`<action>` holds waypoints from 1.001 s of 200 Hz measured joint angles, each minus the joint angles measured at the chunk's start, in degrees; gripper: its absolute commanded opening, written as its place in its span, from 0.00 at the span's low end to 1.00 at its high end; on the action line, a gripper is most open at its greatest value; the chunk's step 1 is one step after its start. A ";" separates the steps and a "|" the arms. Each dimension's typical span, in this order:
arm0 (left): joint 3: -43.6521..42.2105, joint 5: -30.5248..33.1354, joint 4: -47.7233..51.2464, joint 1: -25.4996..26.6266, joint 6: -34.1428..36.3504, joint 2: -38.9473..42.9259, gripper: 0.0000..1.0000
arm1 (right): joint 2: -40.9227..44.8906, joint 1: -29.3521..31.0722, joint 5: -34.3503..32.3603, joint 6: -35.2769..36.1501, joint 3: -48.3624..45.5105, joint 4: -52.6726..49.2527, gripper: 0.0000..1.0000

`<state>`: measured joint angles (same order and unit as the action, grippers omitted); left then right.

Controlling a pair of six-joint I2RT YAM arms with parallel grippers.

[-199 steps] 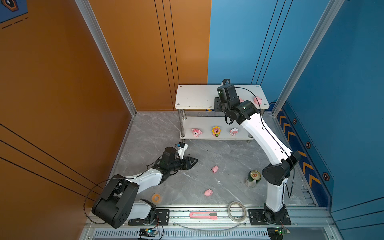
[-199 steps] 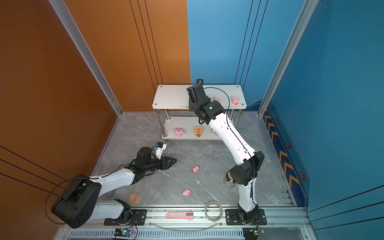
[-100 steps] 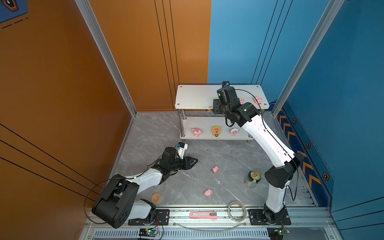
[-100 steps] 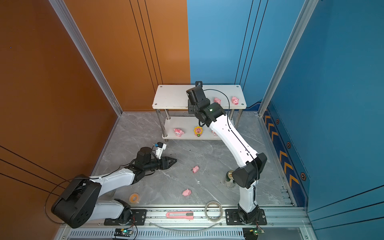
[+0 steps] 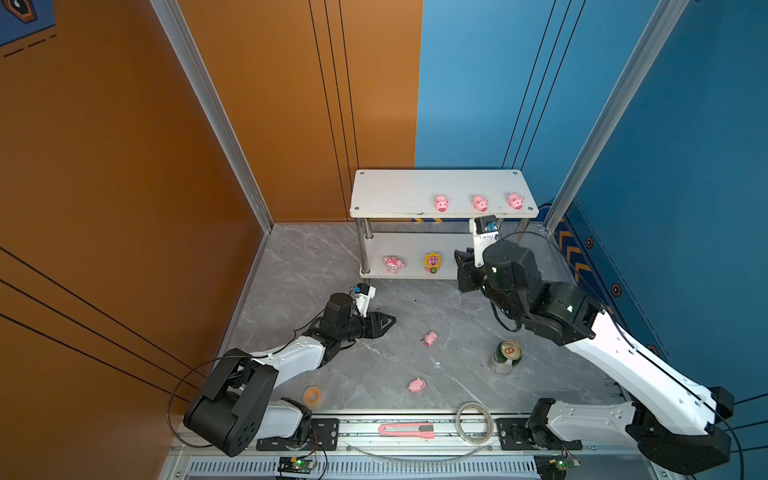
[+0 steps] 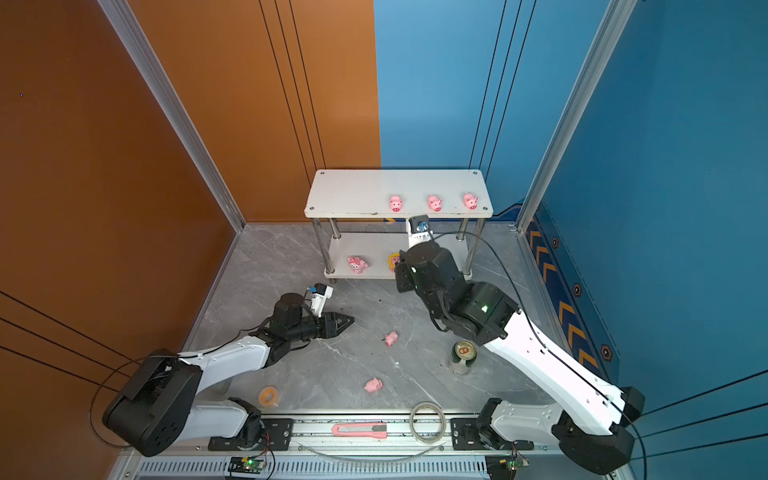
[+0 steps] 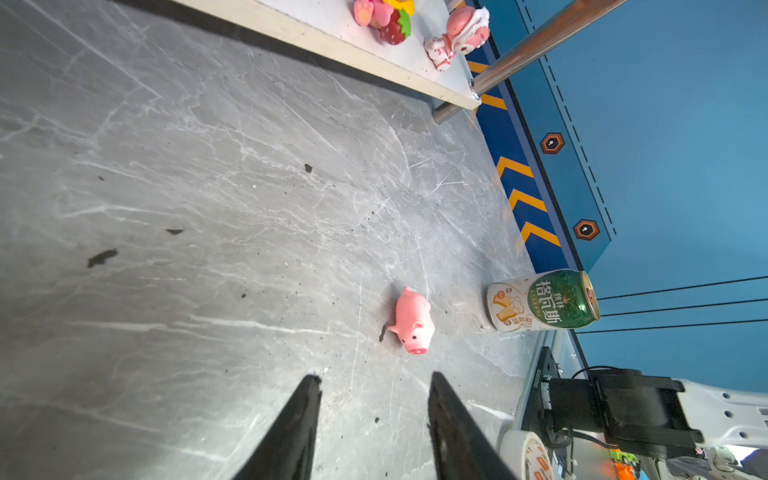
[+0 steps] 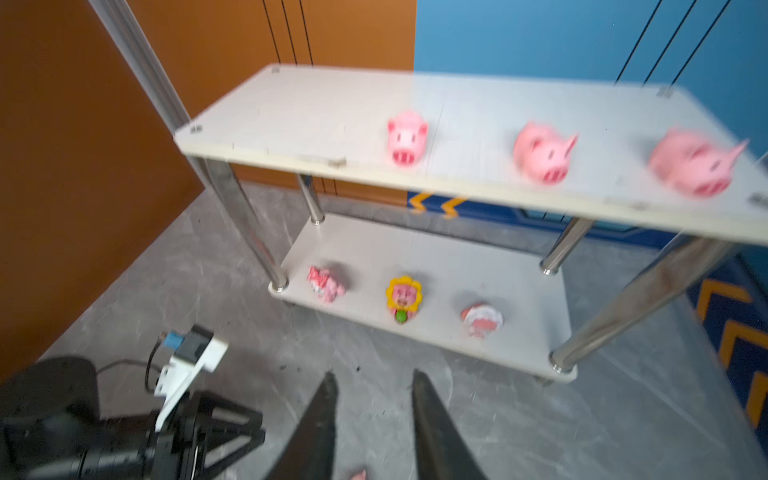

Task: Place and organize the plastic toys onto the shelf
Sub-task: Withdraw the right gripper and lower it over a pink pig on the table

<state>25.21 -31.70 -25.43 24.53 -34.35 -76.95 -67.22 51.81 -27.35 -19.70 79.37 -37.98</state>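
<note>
Pink pigs (image 5: 479, 203), three, line the shelf (image 5: 395, 193) top in both top views; two loose pigs (image 5: 430, 338) lie on the table (image 5: 299, 266). Left wrist: left pincer (image 7: 374, 380) parted, empty, one loose pig just ahead. Right wrist: right pincer (image 8: 374, 380) narrowly parted, empty; three figurines (image 8: 402, 297) sit on the lower tier.
</note>
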 measured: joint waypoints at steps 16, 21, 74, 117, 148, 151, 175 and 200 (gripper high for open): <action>0.15 0.17 0.90 0.00 0.02 0.00 0.45 | 0.74 1.60 1.81 -1.92 -8.07 -0.22 0.04; 0.22 0.20 1.09 0.00 0.02 0.00 0.45 | 0.37 2.12 2.43 -2.93 -10.62 -0.04 0.04; 1.64 2.93 1.92 4.72 0.44 -2.19 0.45 | -7.04 3.61 16.26 -11.19 -32.81 6.69 0.07; 2.99 4.87 2.82 8.85 1.07 -4.02 0.45 | -14.16 0.13 24.92 -15.74 -36.35 18.16 0.04; 3.02 5.84 3.45 8.85 1.51 -4.09 0.45 | -15.13 -1.57 27.41 -17.27 -37.20 22.82 0.00; 3.02 5.84 3.54 8.85 1.53 -4.09 0.45 | -15.06 -1.57 27.41 -17.29 -37.18 23.12 0.00; 3.02 6.19 4.31 8.85 1.97 -4.13 0.45 | -14.73 -1.68 27.39 -17.68 -36.94 24.24 0.00; 3.43 6.23 4.48 8.85 2.01 -4.76 0.45 | -14.69 -2.58 27.36 -17.92 -36.54 24.85 0.00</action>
<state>28.64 -25.47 -20.95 33.39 -32.34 -81.71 -81.91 49.23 0.01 -37.63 42.83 -13.13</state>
